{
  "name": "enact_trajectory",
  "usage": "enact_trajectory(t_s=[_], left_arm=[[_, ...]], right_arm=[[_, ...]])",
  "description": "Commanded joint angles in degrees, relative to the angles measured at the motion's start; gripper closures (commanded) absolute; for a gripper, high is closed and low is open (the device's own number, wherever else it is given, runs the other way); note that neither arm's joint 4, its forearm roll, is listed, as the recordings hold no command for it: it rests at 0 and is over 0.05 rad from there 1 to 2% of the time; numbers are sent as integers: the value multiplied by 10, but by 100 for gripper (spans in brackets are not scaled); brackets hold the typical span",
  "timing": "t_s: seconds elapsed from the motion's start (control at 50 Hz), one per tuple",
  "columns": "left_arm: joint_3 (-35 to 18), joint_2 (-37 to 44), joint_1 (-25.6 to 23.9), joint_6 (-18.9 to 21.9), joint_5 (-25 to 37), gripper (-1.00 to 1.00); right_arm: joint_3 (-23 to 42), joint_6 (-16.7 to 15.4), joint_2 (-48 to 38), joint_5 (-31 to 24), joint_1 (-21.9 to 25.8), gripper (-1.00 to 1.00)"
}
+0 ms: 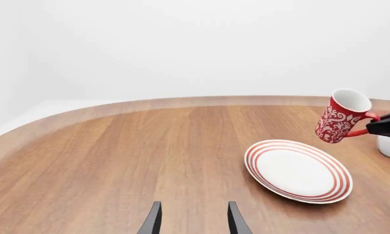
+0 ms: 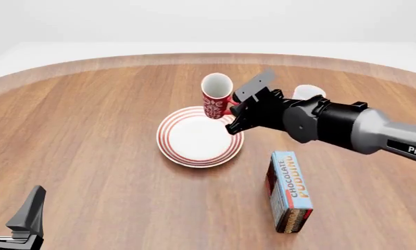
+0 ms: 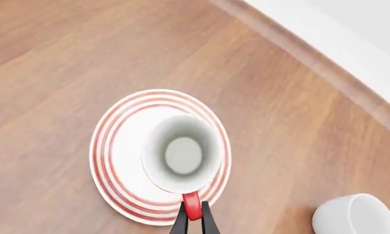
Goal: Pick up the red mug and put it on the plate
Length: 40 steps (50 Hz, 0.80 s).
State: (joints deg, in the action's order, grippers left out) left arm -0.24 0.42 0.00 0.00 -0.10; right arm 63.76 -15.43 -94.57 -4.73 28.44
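The red mug (image 2: 215, 97) with white pattern hangs in the air above the far part of the plate (image 2: 193, 151), slightly tilted. My right gripper (image 2: 230, 107) is shut on its small red handle (image 3: 191, 208). In the right wrist view I look down into the mug's white inside (image 3: 181, 155), with the red-ringed plate (image 3: 116, 161) beneath it. In the left wrist view the mug (image 1: 341, 116) floats above the plate (image 1: 297, 170). My left gripper (image 2: 10, 213) is open and empty near the front left edge; its fingertips (image 1: 152, 222) show over bare wood.
A plain white mug (image 2: 309, 92) stands behind my right arm; it also shows in the right wrist view (image 3: 354, 214). A chocolate pudding box (image 2: 288, 191) lies to the plate's front right. The wooden table's edge (image 2: 89, 65) runs straight along the back.
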Motion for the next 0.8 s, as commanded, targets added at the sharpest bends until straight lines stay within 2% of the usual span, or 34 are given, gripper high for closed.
enact_trajectory(t_s=[0.02,0.36,0.8], left_arm=[[0,0,0,0,0,-100],[0,0,0,0,0,-100],[0,0,0,0,0,-100]], right_arm=[[38,5,-44,-3,-1,100],[77,5,-97,-5,-4,100],[96,22,-149,5,10,100]])
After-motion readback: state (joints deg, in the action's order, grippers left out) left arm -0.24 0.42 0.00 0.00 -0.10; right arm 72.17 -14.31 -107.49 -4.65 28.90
